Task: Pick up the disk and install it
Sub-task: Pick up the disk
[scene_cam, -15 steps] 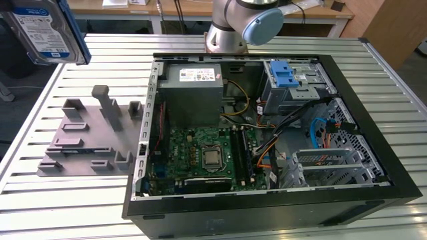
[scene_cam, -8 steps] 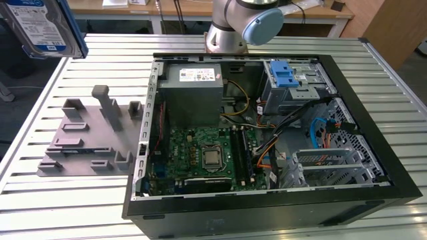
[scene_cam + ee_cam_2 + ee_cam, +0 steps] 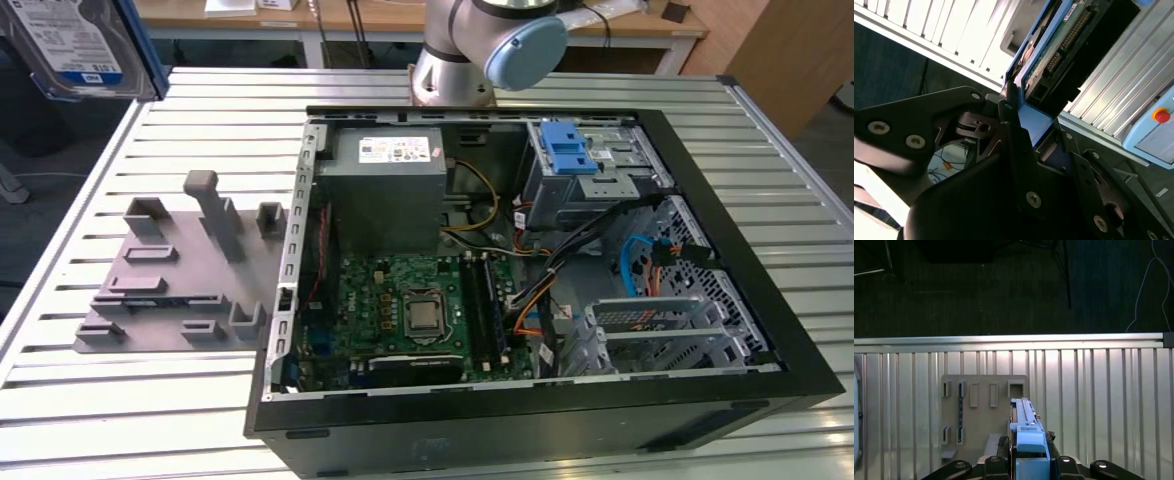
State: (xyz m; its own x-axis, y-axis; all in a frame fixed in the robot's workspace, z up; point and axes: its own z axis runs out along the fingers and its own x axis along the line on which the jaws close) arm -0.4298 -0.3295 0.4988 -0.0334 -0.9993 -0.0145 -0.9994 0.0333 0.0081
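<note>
disk held in the tool, clear of the counter

the tool (image 3: 1024, 120) is closed on the disk (image 3: 1056, 50). in the second wrist view its dark fingers (image 3: 1008, 112) press on either side of the blue bracket (image 3: 1035, 124) at the disk's near end, with no gap showing between pad and plastic. the disk's green circuit side faces this camera.

in the first wrist view the disk (image 3: 1023, 415) shows edge-on, reaching out from the tool (image 3: 1029, 462). the grey fixture (image 3: 979, 410) lies below it on the slatted counter (image 3: 1104, 405). one pair of the fixture's slots holds a thin dark stick.

in the exterior view the disk (image 3: 74, 45) hangs in the air in the upper corner at the exterior view's left, label toward the camera, touching nothing on the counter (image 3: 80, 400). it is well apart from the open case (image 3: 747, 270). the fixture (image 3: 174, 280) sits just beside the case, on the exterior view's left. inside the case, the cage (image 3: 594, 180) with its blue latch (image 3: 571, 150) stands at the far side. the grey box (image 3: 380, 190) is beside the cage, and the green board (image 3: 407, 305) lies nearer the camera. the arm (image 3: 467, 45) rises behind the case.
</note>
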